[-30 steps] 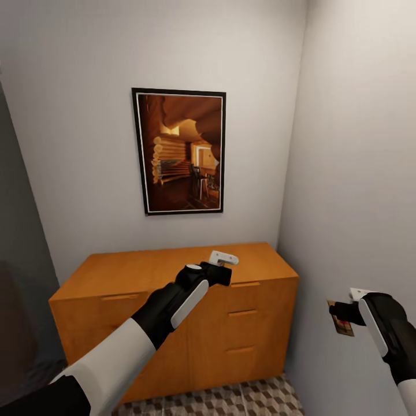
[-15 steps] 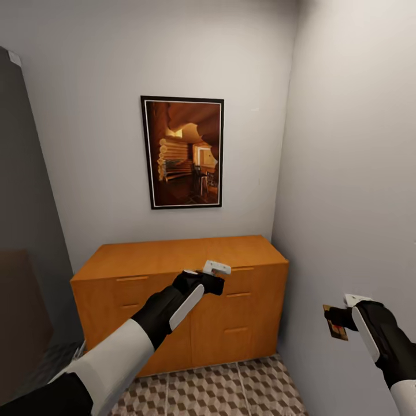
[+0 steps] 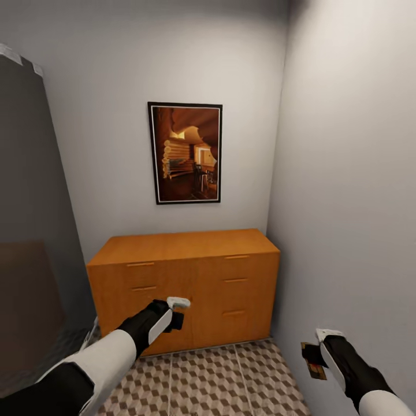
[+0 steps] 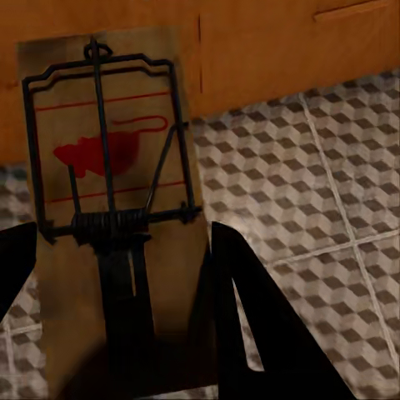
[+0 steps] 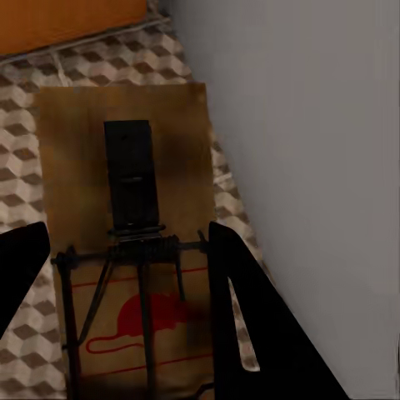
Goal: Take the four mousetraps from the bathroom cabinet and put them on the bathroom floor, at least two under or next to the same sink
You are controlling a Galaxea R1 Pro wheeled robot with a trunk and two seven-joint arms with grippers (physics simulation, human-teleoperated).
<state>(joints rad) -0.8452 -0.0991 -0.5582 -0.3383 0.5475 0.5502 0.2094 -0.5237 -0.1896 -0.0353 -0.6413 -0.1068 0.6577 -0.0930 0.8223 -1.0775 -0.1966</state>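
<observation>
The orange-brown cabinet (image 3: 185, 271) stands against the back wall, its drawers closed and its top bare. My left gripper (image 3: 177, 319) hangs low in front of it, shut on a mousetrap (image 4: 108, 125), a flat tan board with a black wire frame and a red mouse print. That trap sits between the dark fingers (image 4: 242, 317) over the cube-patterned bathroom floor (image 4: 317, 183). My right gripper (image 3: 313, 357) is low by the right wall, shut on a second mousetrap (image 3: 315, 365). This mousetrap (image 5: 125, 150) hovers above the floor (image 5: 50, 92) close to the wall. The bathroom sink is out of view.
A framed picture (image 3: 186, 153) hangs above the cabinet. A grey wall (image 3: 346, 202) runs close along the right. A dark grey panel (image 3: 29, 231) stands at the left. Patterned floor tiles (image 3: 219, 381) spread between me and the cabinet.
The view has pulled back from the cabinet, so more floor shows. Both arms have dropped lower, each still holding its mousetrap.
</observation>
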